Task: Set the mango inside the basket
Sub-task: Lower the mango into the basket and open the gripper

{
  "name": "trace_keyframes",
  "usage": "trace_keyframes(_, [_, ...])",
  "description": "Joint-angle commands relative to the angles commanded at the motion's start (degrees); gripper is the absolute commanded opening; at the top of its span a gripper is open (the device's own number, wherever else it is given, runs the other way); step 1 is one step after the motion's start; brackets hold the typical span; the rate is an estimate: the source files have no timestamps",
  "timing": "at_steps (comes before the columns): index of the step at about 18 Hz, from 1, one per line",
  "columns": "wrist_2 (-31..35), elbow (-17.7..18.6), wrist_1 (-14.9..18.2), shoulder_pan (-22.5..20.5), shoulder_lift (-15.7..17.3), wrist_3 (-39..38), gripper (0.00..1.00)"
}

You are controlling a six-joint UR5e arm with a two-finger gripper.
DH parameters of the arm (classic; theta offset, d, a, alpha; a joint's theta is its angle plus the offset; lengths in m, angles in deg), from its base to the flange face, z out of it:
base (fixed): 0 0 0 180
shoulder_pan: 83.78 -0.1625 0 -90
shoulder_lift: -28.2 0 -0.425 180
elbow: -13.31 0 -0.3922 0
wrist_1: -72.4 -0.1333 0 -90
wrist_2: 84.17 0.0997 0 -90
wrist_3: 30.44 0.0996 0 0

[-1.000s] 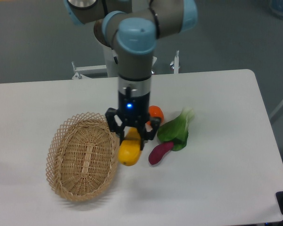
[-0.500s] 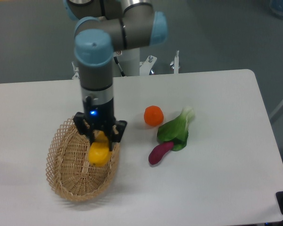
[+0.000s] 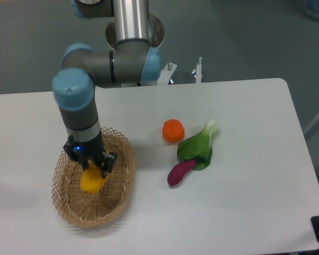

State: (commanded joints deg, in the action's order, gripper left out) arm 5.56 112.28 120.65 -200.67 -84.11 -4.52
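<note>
The yellow-orange mango (image 3: 92, 180) hangs in my gripper (image 3: 90, 166), which is shut on its upper end. Both are over the middle of the tan wicker basket (image 3: 119, 188) at the left of the table. I cannot tell how high the mango's lower end is, or whether it touches the basket's bottom. The arm reaches down from the back and hides part of the basket's far rim.
A round orange (image 3: 173, 130), a green leafy vegetable (image 3: 198, 146) and a small purple vegetable (image 3: 180, 172) lie in a group right of the basket, on the white table (image 3: 244, 202).
My gripper has carried the mango leftward, from beside the basket's right rim to over its middle, and lowered it a little. The other produce has not moved.
</note>
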Motion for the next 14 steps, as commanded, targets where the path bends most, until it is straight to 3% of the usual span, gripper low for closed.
trace_keyframes(14, [0.0,0.6,0.0,1.1,-3.8,-0.1,0.45])
